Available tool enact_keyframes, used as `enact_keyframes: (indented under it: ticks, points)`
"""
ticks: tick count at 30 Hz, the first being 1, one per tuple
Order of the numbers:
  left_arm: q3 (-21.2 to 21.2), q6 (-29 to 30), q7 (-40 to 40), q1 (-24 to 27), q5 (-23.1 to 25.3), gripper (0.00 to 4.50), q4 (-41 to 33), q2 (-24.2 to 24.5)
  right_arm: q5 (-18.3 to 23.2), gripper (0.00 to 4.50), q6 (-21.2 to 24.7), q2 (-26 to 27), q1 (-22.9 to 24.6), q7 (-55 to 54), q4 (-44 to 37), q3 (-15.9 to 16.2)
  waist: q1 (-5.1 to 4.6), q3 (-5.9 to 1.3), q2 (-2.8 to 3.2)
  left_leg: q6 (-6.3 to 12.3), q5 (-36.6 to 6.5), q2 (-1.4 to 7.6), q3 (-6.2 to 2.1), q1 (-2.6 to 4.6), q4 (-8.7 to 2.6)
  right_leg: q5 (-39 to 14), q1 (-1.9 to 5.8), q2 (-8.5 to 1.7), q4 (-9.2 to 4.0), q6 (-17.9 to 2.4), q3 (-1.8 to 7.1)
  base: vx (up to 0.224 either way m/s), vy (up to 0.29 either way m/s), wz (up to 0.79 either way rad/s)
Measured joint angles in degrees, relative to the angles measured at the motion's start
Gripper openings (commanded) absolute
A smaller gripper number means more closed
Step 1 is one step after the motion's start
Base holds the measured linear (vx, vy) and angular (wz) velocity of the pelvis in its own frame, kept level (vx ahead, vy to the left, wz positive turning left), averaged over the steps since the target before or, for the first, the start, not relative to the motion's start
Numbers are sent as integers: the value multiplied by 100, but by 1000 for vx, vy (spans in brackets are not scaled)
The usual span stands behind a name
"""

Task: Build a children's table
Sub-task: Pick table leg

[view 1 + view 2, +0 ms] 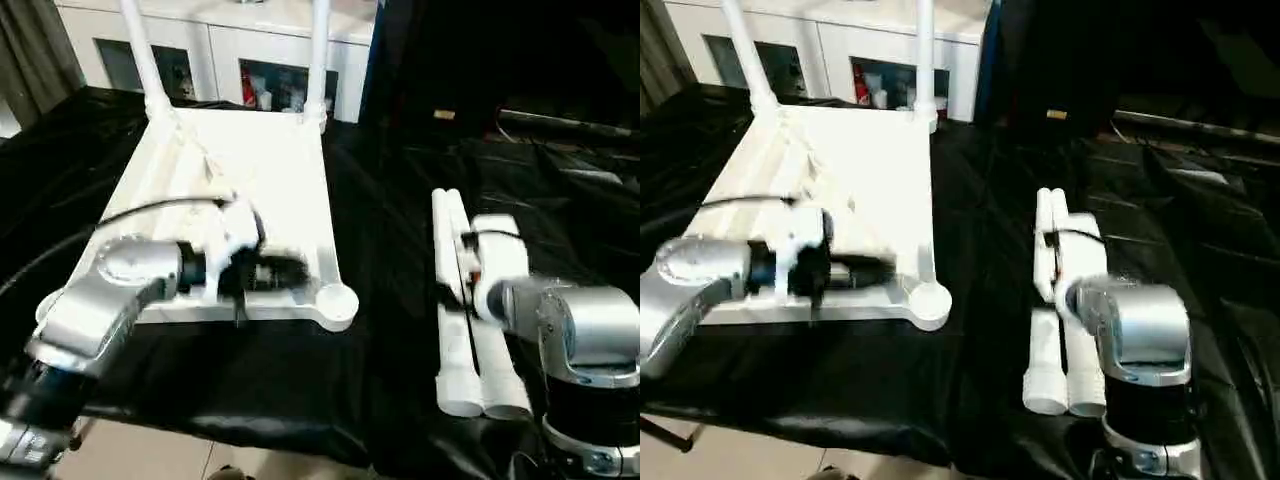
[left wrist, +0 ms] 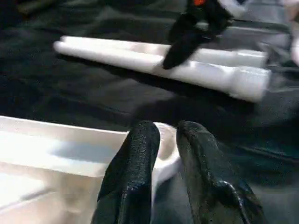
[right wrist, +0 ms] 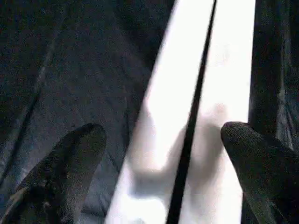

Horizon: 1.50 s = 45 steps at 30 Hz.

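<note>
The children's table top (image 1: 250,165) lies upside down on black cloth. Two white legs (image 1: 318,50) stand in its far corner sockets. My left gripper (image 1: 292,272) lies along the near rim, pointing at the near right socket (image 1: 338,300). In the left wrist view its fingers (image 2: 135,154) stand narrowly apart with white rim plastic between them. Two loose legs (image 1: 470,350) lie side by side on the cloth to the right. My right gripper (image 3: 163,135) hangs open just above them, with one fingertip on each side of the pair.
A white glass-door cabinet (image 1: 270,70) stands behind the table top. The black-draped table's front edge (image 1: 250,410) runs close below the table top and the ends of the loose legs, with floor beyond. Dark clutter and cables (image 1: 560,130) lie at the back right.
</note>
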Motion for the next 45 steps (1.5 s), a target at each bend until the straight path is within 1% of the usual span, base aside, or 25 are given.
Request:
enact_keyframes:
  ticks: [3,5,9,14,21,26,33,45]
  points:
    - [-2,383,-8,4,-183,114,-363,127,120,444,40,43,89,7,-66,-65,-11,-1,-1,-8,5,0,0,5,-6,1,1,2,1,-2,1,0,0,0]
    - [-2,542,-5,7,-204,114,-508,159,180,444,38,47,130,25,-94,-80,-28,-1,-2,-10,7,0,0,5,-6,2,2,2,0,-2,1,0,0,0]
    - [-2,761,-2,82,-205,114,-681,173,282,444,38,84,184,79,-182,-92,-70,-3,-4,-11,8,0,0,6,-5,2,4,2,1,-2,1,0,0,0]
    - [-1,889,57,91,-205,114,-750,185,390,444,42,156,192,62,-293,-87,-83,-4,-6,-14,10,-1,0,6,-5,2,5,3,1,-2,1,0,0,0]
    - [-1,965,108,91,-193,114,-794,185,565,444,44,210,94,29,-371,9,-82,-10,-16,-17,12,-1,0,6,-5,3,5,4,2,-2,0,0,0,0]
    - [-1,996,112,91,-179,114,-808,186,647,444,44,214,93,-2,-371,18,-79,-22,-34,-17,12,-2,0,5,-5,3,5,4,2,-2,0,0,0,0]
    - [-1,1003,116,91,-146,114,-811,186,811,444,44,171,107,-41,-370,77,-80,-26,-41,-20,14,-2,-2,6,-3,6,8,4,2,-2,0,0,0,0]
    - [-1,1027,109,91,-78,114,-853,197,842,444,46,27,175,-273,-426,70,-78,-28,-44,-23,16,-2,-2,6,-2,7,9,4,4,-1,-1,0,0,0]
